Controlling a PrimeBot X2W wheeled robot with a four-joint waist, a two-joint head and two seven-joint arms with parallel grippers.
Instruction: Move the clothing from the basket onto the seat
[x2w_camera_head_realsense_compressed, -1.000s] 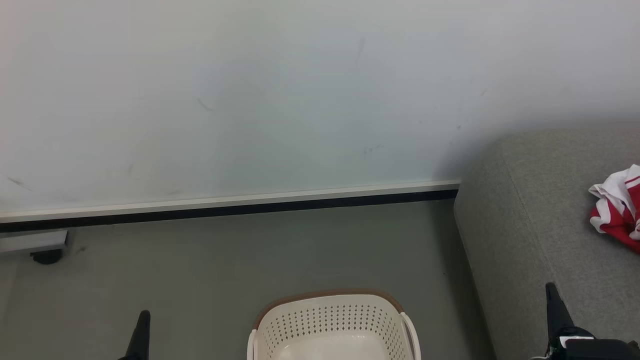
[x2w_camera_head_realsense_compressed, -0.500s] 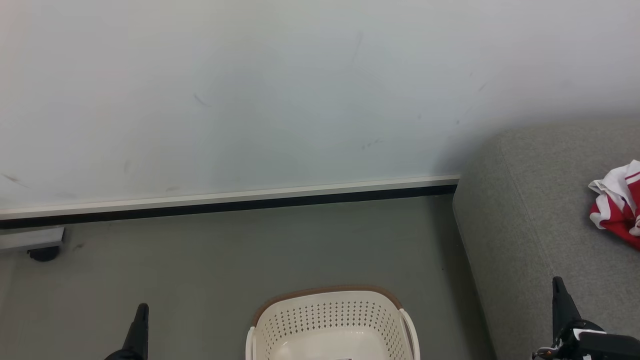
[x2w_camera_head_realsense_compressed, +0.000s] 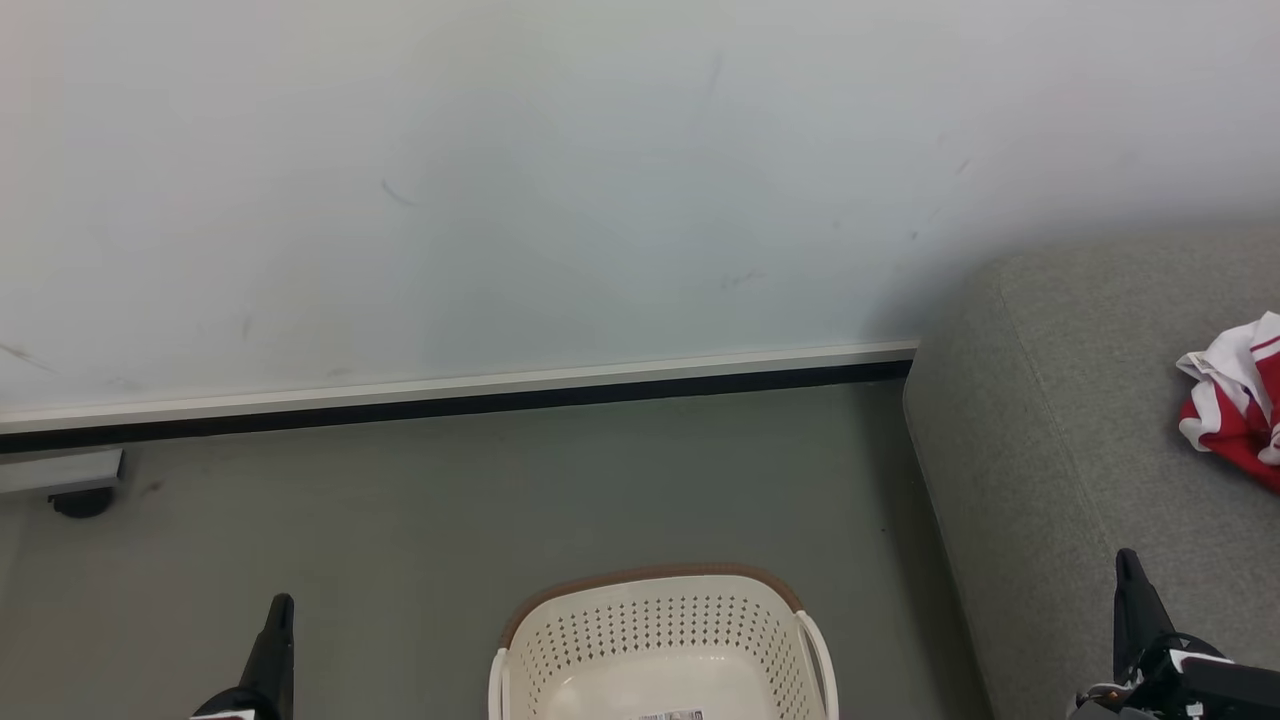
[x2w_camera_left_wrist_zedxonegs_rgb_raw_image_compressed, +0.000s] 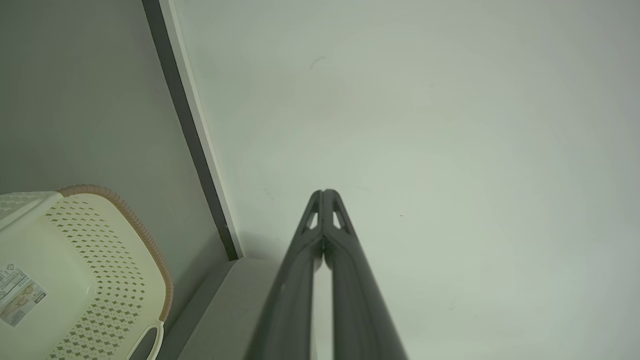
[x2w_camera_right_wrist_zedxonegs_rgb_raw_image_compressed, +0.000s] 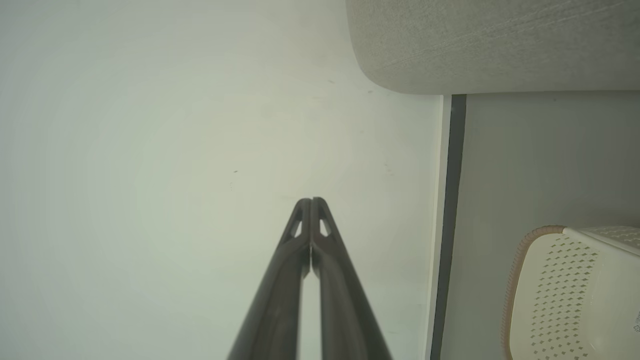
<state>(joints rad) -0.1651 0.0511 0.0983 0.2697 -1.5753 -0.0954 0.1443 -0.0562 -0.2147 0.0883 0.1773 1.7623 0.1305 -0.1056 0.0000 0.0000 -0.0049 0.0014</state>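
Label sticker (x2w_camera_left_wrist_zedxonegs_rgb_raw_image_compressed: 19, 295) on basket (x2w_camera_left_wrist_zedxonegs_rgb_raw_image_compressed: 100, 260) bottom, print prob. too small to read.

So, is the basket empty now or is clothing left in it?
Empty as far as visible: the basket shows a bare bottom and label sticker, though its near end is cropped. Red clothing lies on the seat.

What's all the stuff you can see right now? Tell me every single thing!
clothing: one bundle, red and white, on the seat at the right edge
basket: one, cream with brown rim, on the floor
label sticker: one, white, on the basket's bottom
seat: one, grey, right of the basket
caster wheel: one, black, far left by the wall
wall: one, pale, behind everything
skirting strip: one, white over black, at the wall's foot
floor: one, grey
left gripper: one, dark, shut, left of the basket
right gripper: one, dark, shut, right of the basket
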